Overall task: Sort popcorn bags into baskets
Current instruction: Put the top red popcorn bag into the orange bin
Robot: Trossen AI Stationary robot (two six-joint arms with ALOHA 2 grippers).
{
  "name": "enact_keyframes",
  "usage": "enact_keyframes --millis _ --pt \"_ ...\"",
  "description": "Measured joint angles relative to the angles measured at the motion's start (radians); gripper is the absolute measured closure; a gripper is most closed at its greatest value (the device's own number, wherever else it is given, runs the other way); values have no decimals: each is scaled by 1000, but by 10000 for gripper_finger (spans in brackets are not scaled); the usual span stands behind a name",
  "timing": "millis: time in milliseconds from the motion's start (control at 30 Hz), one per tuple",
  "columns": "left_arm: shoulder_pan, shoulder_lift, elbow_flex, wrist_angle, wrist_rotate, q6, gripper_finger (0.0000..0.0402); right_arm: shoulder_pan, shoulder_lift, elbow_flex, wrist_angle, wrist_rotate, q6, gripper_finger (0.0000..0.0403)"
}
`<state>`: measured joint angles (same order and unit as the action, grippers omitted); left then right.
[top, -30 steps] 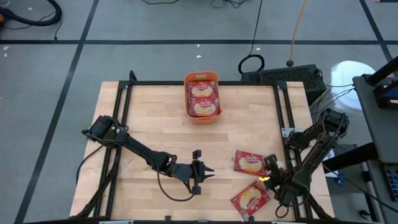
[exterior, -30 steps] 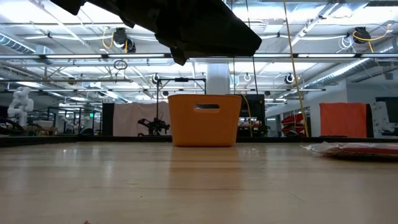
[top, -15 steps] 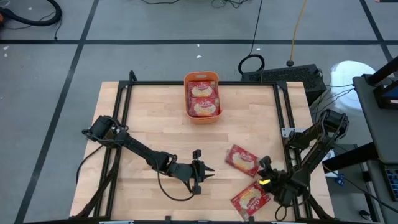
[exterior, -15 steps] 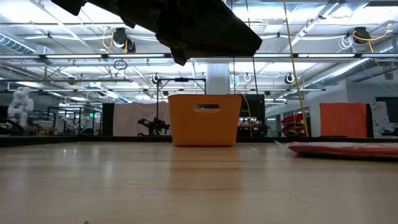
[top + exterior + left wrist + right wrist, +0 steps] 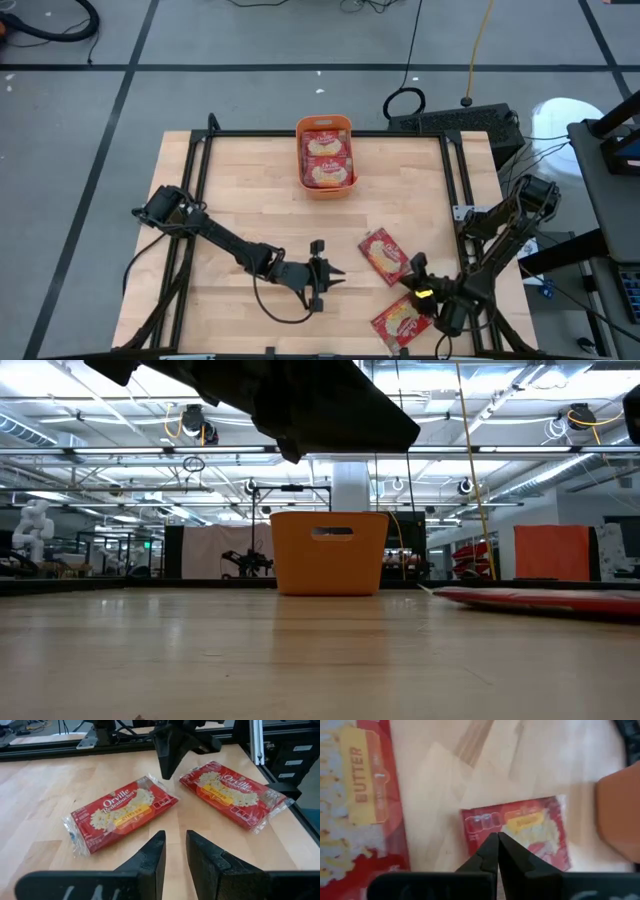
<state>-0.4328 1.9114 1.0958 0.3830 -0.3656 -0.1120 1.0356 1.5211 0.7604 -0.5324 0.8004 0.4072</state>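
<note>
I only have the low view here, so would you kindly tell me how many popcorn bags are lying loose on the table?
Observer: Two. One loose bag lies right of centre, and a second loose bag lies nearer the front edge.
Operator: Thank you. Where is the right tool?
Observer: The right tool is shut, with its tips at the end of the first loose bag. I cannot tell whether it pinches the wrapper.
Operator: And the left tool?
Observer: The left tool hangs over bare table near the front, facing both loose bags and holding nothing.
</note>
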Motion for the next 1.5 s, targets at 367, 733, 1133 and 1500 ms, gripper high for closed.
enact_keyframes --millis 367,733,1133,1500 --pt "0 0 0 -13 0 1 318 -23 41 0 154 -117 -2 290" --pt "0 0 0 -11 0 2 318 -57 143 -46 174 -12 19 224" --pt "0 0 0 -12 -2 1 318 -70 155 -49 212 -34 -8 394" --pt "8 0 0 -2 -3 91 317 -94 94 38 284 88 -278 402"
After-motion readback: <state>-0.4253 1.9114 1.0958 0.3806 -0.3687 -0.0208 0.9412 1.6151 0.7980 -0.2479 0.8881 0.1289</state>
